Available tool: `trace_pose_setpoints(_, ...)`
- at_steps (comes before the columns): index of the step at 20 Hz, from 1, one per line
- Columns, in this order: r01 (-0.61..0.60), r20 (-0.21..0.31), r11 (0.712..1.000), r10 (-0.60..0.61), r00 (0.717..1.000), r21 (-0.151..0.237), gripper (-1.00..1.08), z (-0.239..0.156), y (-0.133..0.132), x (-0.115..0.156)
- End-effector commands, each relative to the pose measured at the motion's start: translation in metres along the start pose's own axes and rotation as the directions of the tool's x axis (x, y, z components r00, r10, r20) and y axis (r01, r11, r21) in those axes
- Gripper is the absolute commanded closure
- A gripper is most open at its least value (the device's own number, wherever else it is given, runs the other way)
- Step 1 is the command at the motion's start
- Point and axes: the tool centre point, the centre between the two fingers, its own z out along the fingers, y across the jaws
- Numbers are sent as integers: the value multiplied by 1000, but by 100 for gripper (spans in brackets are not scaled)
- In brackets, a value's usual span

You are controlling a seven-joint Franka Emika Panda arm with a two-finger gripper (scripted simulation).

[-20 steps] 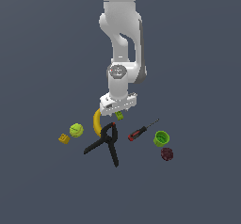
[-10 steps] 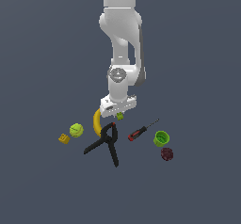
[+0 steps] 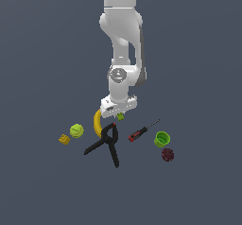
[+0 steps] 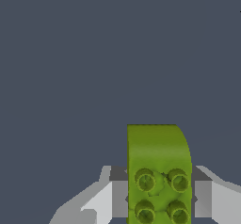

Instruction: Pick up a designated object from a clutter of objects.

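We record the gripper [image 4: 160, 197] clenched on the lime-green studded toy brick [image 4: 159, 171], fingers [image 4: 118, 197] touching both its sides, just above the banana [image 3: 97, 123] and black spring clamp [image 3: 107, 142].

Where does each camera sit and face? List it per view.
Exterior view: off the arm, raised, looking down on the arm, gripper and the clutter around the banana.
Wrist view: on the wrist, looking down between the fingers at the green brick.
Shared: gripper and green brick.
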Motion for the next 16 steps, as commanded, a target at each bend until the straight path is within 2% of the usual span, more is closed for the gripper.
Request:
trace_pose_setpoints(1, 0, 0, 1000, 0, 1000, 0, 108, -2, 1, 0)
trace_pose_setpoints(8, 0, 0, 1000, 0, 1000, 0, 108, -23, 8, 3)
trace_pose_setpoints(16, 0, 0, 1000, 0, 1000, 0, 108, -75, 25, 9)
